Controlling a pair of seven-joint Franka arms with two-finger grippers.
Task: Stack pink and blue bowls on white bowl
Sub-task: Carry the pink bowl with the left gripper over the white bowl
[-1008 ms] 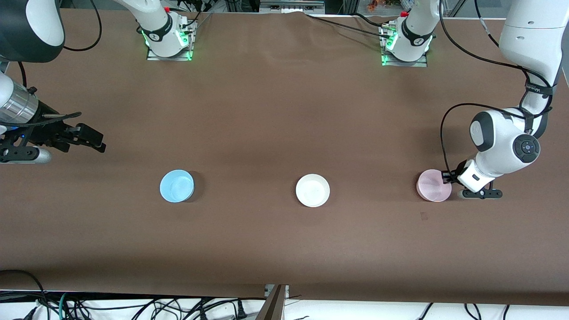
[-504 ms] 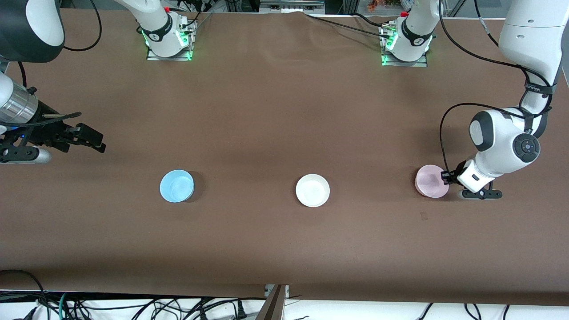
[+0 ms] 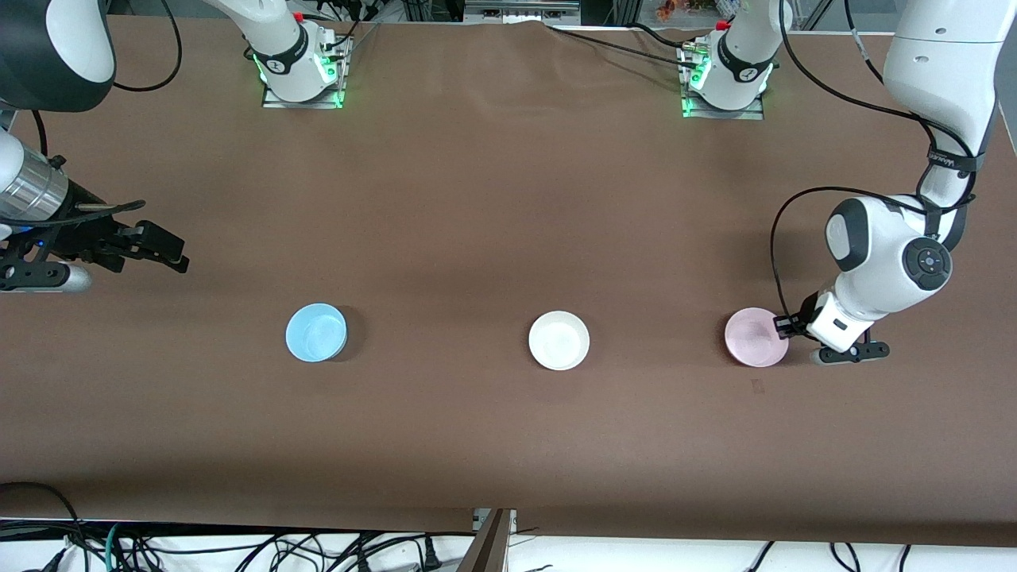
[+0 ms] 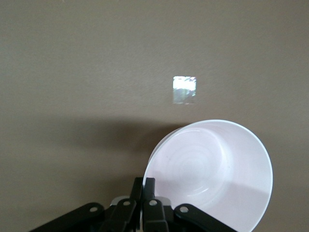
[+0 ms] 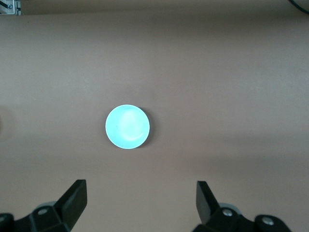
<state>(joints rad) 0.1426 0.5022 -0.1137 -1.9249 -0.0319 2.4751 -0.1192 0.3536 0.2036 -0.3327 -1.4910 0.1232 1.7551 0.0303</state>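
3 bowls sit in a row across the table (image 3: pixel 493 199), all about equally near the front cam. Blue bowl (image 3: pixel 316 332) is toward the right arm's end, white bowl (image 3: pixel 559 340) in the middle, pink bowl (image 3: pixel 755 337) toward the left arm's end. White bowl has nothing in or on it, so no stacking done yet; it sits well apart from both others.

Left gripper (image 3: pixel 788 324) is low at the pink bowl's rim, on the side toward the left arm's end. In the left wrist view its fingers (image 4: pixel 143 193) are pressed together on the rim of the pink bowl (image 4: pixel 212 169), pinching the wall btwn them. The bowl looks tilted in that view, its mouth turned partly toward the cam. Can't tell from the front view whether it touches the table. A small shiny square patch (image 4: pixel 185 89) lies on the table near the bowl.

Right gripper (image 3: pixel 163 248) hangs over bare table at the right arm's end; right arm waits. Its 2 fingers (image 5: pixel 72 198) are spread wide w/ nothing btwn them, and the right wrist view shows the blue bowl (image 5: pixel 127 126) upright on the table, well apart from the fingers.
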